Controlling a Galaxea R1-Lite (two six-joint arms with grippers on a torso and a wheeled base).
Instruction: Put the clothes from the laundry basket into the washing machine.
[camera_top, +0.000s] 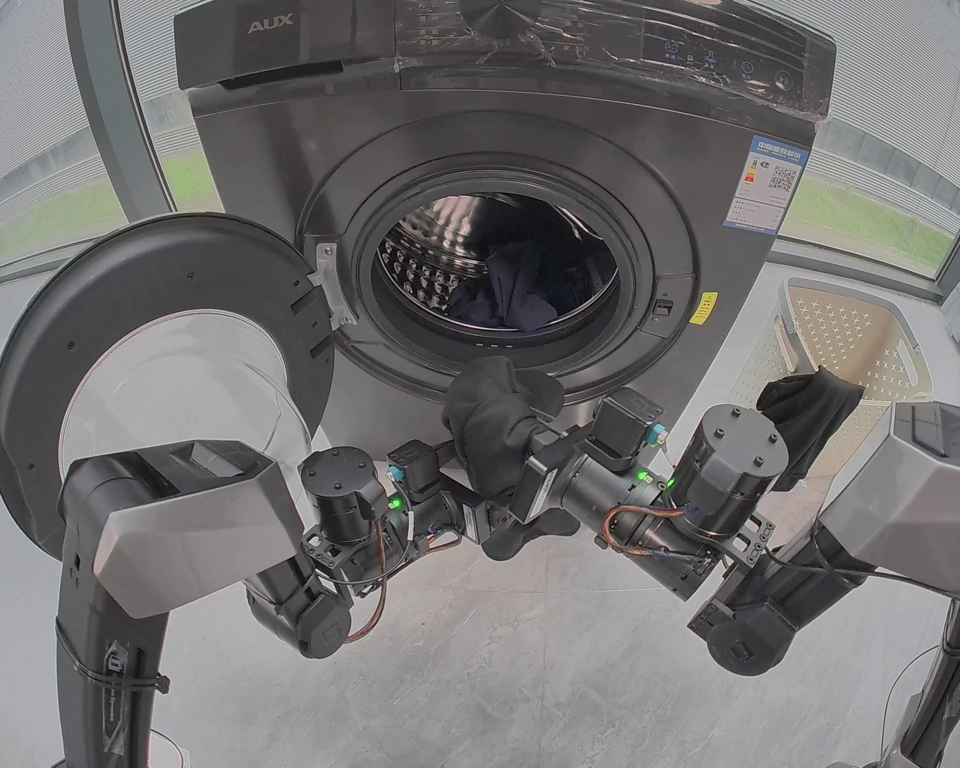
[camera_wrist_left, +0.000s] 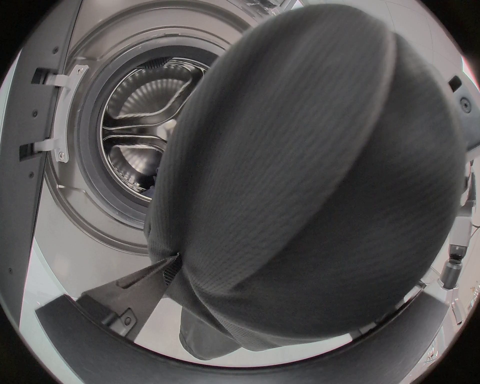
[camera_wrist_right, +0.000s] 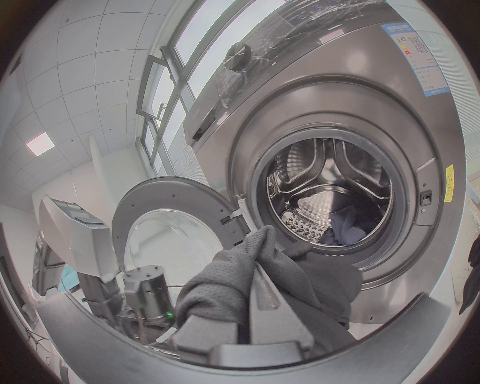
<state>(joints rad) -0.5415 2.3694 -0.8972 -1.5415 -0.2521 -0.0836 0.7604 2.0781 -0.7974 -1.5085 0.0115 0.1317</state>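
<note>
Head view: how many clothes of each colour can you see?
Grey garment, in front of the machine's opening: 1
Blue bundle, inside the drum: 1 (may be more than one piece)
Black garment, hanging on the laundry basket: 1
Total: 3

— That washer (camera_top: 260, 170): what is it, steel?
— Brushed grey metal, soft sheen. The drum (camera_top: 430, 250) is shiny dimpled steel.
— The cloth (camera_top: 490, 420)?
— Dark knit, matt, finely ribbed.
— And the basket (camera_top: 860, 340)?
— Pale perforated plastic. The door (camera_top: 150, 260) is matt grey round clear glass, the floor (camera_top: 520, 660) smooth tile.
</note>
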